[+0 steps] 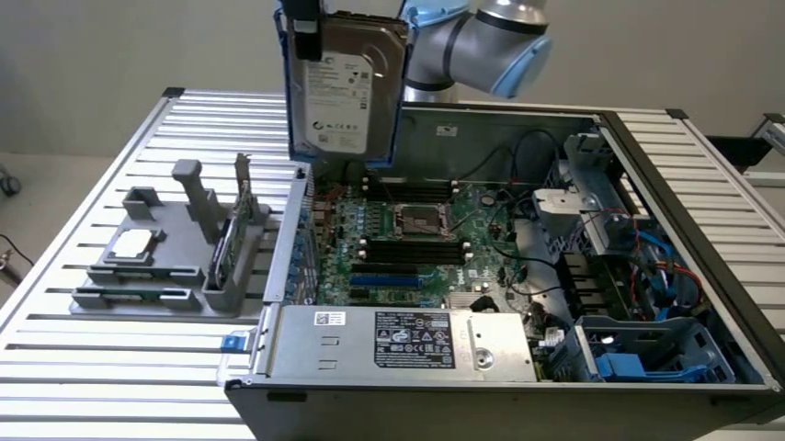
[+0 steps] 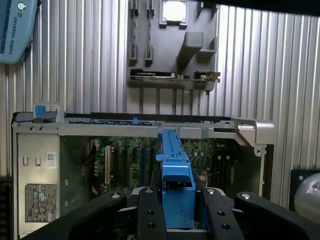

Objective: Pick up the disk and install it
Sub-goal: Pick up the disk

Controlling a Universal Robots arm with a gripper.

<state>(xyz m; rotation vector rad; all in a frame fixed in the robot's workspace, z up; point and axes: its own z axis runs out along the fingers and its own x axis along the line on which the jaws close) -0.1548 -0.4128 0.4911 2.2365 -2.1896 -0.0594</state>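
A ribbed metal tabletop (image 1: 110,367) of silver slats carried everything, with a plain pale wall behind it. One open computer case (image 1: 491,404) lay on it, showing one green motherboard (image 1: 417,239) and one silver power supply (image 1: 392,340) along its near side. One spare blue carrier (image 1: 638,367) sat in the case's near corner on the exterior view's right. On the exterior view's left, just beside the case, stood one grey fixture (image 1: 135,299) bearing one square processor chip (image 1: 132,243). One robot arm (image 1: 491,46) reached in from the far side.

The single disk (image 1: 344,92) hung upright in the air above the far corner of the case on the exterior view's left, label facing the camera, clear of the tabletop. The jaws were partly closed and gripped it. In the wrist view the two black fingers (image 2: 150,215) pressed against either side of the disk's (image 2: 175,175) blue frame, which stuck out between them toward the case below.
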